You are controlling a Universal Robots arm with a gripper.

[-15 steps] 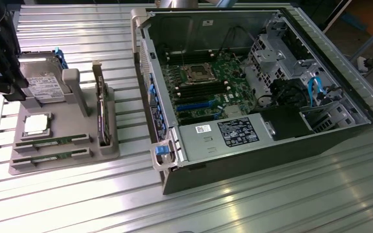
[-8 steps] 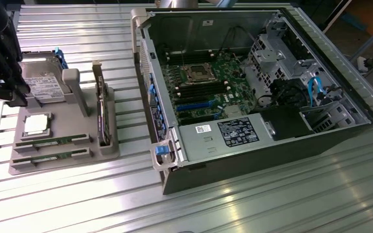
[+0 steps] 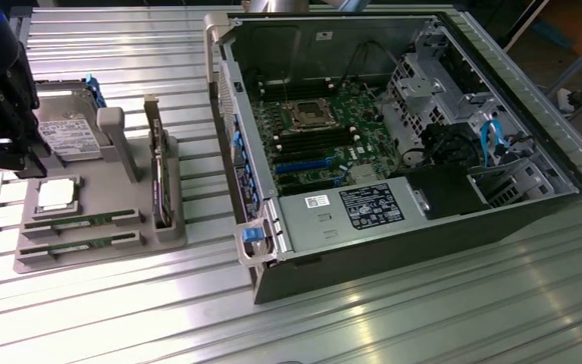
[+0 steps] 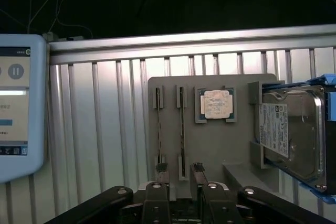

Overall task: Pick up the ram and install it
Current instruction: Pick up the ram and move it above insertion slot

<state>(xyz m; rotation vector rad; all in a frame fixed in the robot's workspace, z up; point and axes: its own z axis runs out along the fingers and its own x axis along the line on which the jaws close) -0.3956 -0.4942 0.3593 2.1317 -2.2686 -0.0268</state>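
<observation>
Ram (image 4: pixel 182 129) rests in tray (image 4: pixel 215 150); tool (image 4: pixel 179 170) hangs near, fingers (image 4: pixel 159 168) apart.

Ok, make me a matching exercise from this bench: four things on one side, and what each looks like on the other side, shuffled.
Things:
1 ram sticks
2 processor chip
3 hard drive
4 computer case

Descriptions:
A open, insides showing
B silver square
C thin green strips
D labelled silver box with blue edging

Pairs: 1-C, 2-B, 3-D, 4-A
</observation>
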